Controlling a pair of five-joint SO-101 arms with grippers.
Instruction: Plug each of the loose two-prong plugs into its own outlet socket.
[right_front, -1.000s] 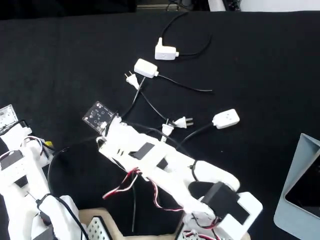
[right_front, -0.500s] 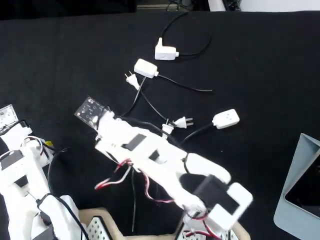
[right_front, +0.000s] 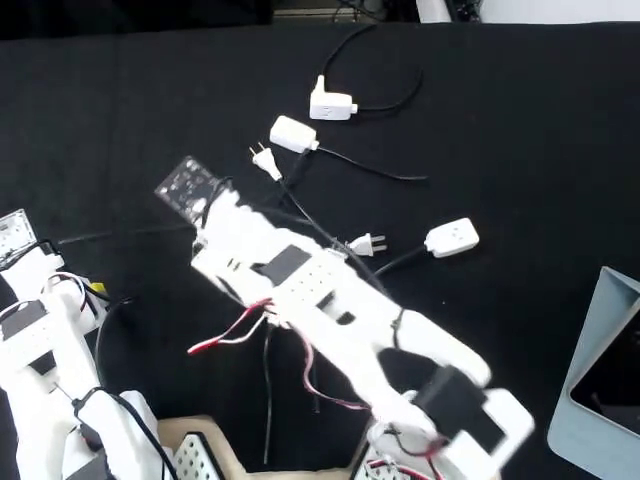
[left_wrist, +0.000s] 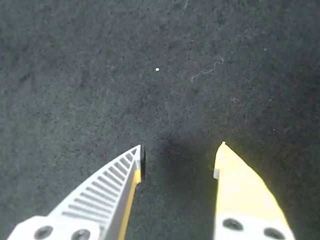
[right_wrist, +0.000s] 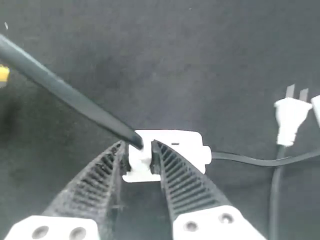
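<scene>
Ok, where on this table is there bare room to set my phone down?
In the high view, bare cloth lies far left, between the table edge and the top socket, and far right, between the right-hand socket and the grey tray. Crowded: the middle, with cords, a loose plug and the right arm.

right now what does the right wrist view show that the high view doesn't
Only the right wrist view: the right gripper shut on a small white plug on a black cord, right at a white rectangular socket block.
Only the high view: the white right arm lying over that spot, the white left arm, and a pale grey-blue bin at the table's edge.
Both: the black table cloth and loose white two-prong plugs; I cannot match them between views.
</scene>
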